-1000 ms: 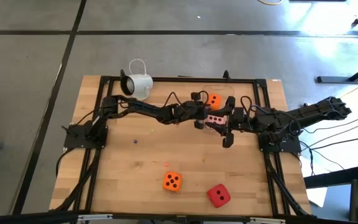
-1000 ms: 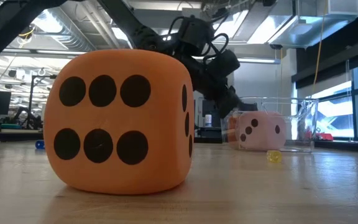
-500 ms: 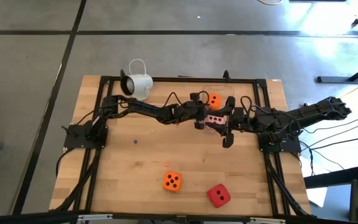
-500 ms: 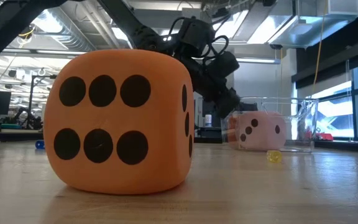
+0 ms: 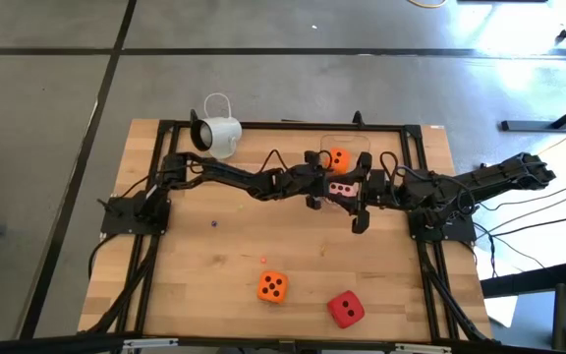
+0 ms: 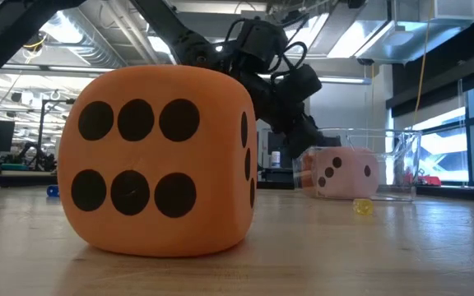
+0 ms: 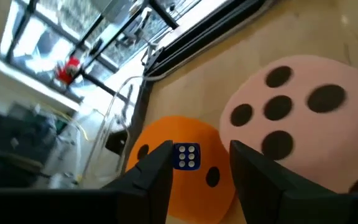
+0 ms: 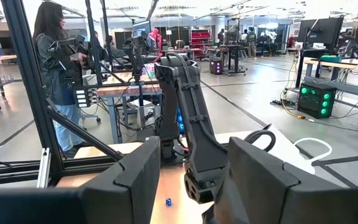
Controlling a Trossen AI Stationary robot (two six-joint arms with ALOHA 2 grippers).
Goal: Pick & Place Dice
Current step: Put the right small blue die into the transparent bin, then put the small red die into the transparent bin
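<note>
Dice lie in two groups on the wooden table (image 5: pixel 214 265). At the far side, a clear plastic container (image 5: pixel 345 147) holds the pale pink die (image 5: pixel 340 188) and one orange die (image 5: pixel 339 158), the two just beside each other; in the low view the pink die (image 6: pixel 343 173) sits behind the clear wall (image 6: pixel 401 160). The left gripper (image 5: pixel 314 179) is just left of these two dice, and in its wrist view its fingers (image 7: pixel 155 177) stand apart with a small blue die between them, above the orange die (image 7: pixel 185 165) and beside the pink die (image 7: pixel 303 124). The right gripper (image 5: pixel 362 192) is just right of the pink die, its fingers (image 8: pixel 135 180) also wide apart but empty. At the near side, the second orange die (image 5: pixel 272 286) and the red die (image 5: pixel 345 309) rest near each other, away from both grippers. A white container with a handle stands at the far left edge.
</note>
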